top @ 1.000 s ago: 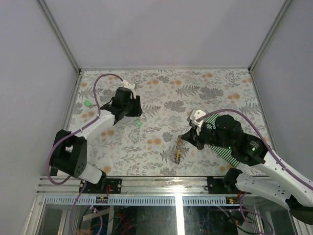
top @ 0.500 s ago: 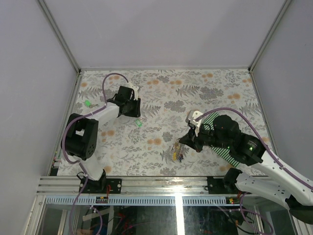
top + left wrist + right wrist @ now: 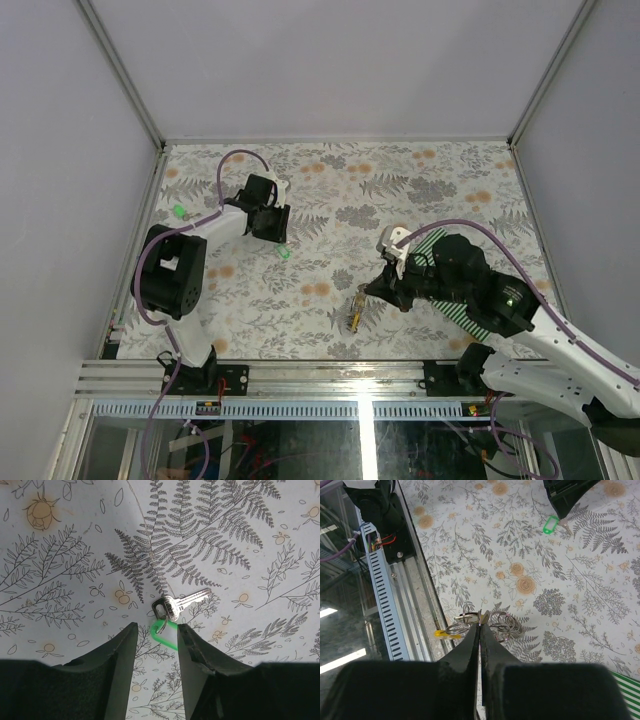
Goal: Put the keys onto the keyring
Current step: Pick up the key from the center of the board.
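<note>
The right pincer (image 3: 480, 623) is closed on the keyring (image 3: 506, 624) near the table's (image 3: 470, 540) front edge. Whether the yellow-headed key (image 3: 445, 634) beside the loops is threaded on cannot be told. The left pincer (image 3: 156, 636) is held open above a silver key (image 3: 182, 601), whose green tag (image 3: 164, 631) is seen between its tips.

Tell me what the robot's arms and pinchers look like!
Both arms are white tubes with chunky black joints. The left arm and right arm each trail a purple cable. The left gripper and right gripper each have two flat black fingers. A tiny green light glows on the right arm.
</note>
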{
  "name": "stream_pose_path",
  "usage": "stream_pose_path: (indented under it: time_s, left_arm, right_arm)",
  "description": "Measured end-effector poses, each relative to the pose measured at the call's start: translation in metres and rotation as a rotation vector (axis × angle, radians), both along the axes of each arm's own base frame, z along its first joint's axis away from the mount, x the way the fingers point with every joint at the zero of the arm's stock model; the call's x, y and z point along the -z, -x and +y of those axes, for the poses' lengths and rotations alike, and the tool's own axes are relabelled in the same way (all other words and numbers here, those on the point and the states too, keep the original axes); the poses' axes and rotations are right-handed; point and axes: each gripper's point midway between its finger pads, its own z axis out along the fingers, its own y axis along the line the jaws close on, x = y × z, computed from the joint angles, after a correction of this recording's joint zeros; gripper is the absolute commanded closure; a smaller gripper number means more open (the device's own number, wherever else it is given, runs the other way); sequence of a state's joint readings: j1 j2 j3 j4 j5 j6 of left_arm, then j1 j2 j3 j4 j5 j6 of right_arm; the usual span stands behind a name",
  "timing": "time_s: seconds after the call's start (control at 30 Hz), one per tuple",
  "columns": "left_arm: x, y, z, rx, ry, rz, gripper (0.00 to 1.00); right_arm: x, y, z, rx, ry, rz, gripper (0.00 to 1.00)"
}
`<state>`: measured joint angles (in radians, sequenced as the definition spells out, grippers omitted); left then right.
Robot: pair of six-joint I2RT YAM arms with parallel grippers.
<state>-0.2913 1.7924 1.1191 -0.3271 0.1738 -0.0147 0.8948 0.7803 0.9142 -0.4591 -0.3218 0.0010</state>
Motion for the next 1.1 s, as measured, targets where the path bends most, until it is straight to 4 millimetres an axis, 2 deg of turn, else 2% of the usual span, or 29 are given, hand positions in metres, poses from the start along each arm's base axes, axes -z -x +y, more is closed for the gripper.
stream_pose_path:
  time_s: [0.47, 0.83, 1.1]
  left_arm:
    - [0.019, 0.008, 0.004, 0.023, -0.028, 0.055, 0.68]
    - [0.016, 0.005, 0.003, 0.028, -0.016, 0.048, 0.69]
    - [0.016, 0.005, 0.002, 0.034, -0.003, 0.049, 0.78]
  right_arm:
    - [0.004, 0.001, 0.003, -0.014, 0.012, 0.016, 1.00]
    - [0.005, 0.002, 0.004, -0.022, 0.011, 0.021, 1.00]
    - [0.005, 0.003, 0.004, -0.029, 0.010, 0.024, 1.00]
